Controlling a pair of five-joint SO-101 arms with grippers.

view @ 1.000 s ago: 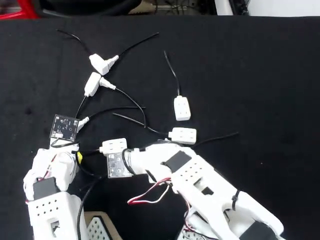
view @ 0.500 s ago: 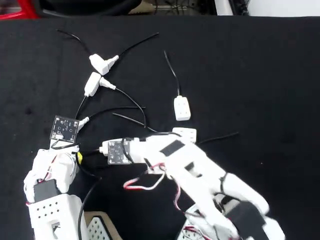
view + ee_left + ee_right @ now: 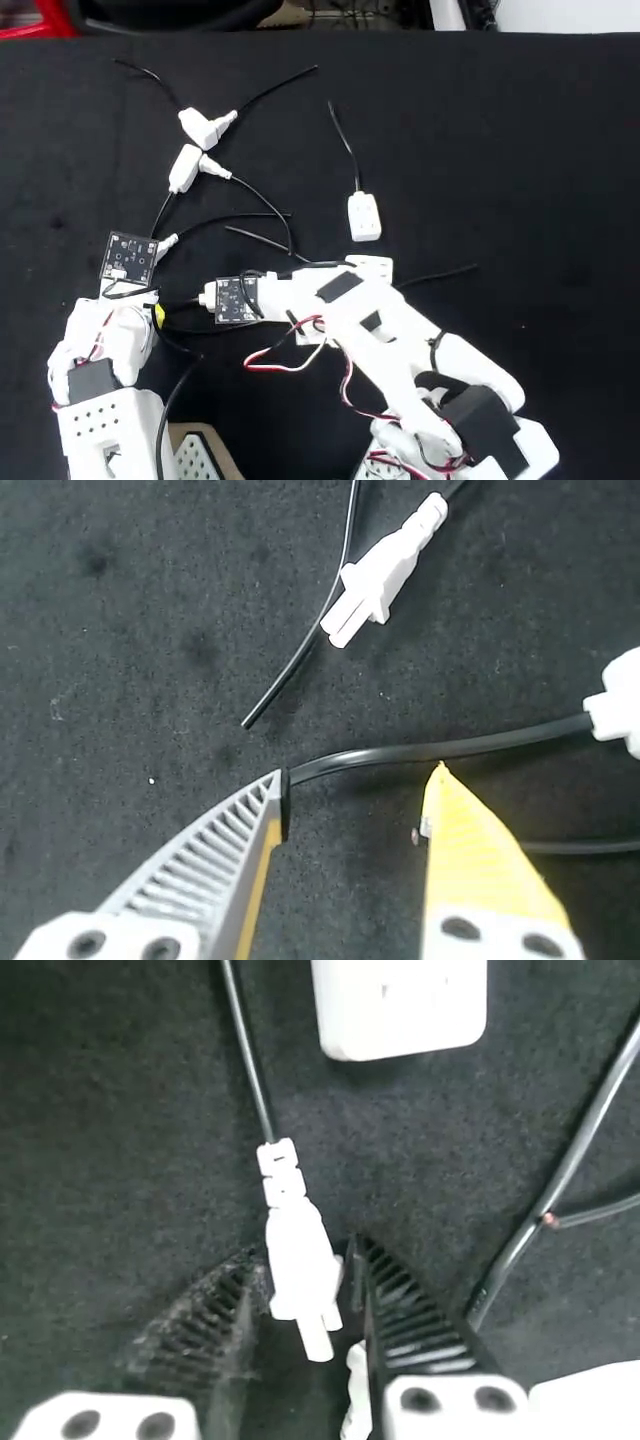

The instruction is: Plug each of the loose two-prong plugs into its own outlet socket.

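Observation:
My right gripper (image 3: 300, 1295) is part open around a white two-prong plug (image 3: 297, 1255) that lies on the black mat with its prongs towards the camera. The plug's black cord runs past a white outlet socket (image 3: 400, 1005) just beyond it. In the high view the right arm (image 3: 380, 330) lies across the middle, with its wrist board (image 3: 237, 300) over that spot. My left gripper (image 3: 355, 785) is open above the mat, and a black cord end (image 3: 300, 770) lies between its tips. Another loose white plug (image 3: 385, 555) lies farther out. The left arm (image 3: 100, 350) sits at the near left.
Two more white sockets (image 3: 364, 216) (image 3: 368, 266) lie right of centre. Two white connector pieces (image 3: 205, 127) (image 3: 185, 168) with cords lie at the far left. Black cords cross the mat's middle. The right half of the mat holds white sockets and black cords besides the arm.
The right arm moved slightly forward, and its wrist board now covers the white piece near the middle left. The left arm has kept still.

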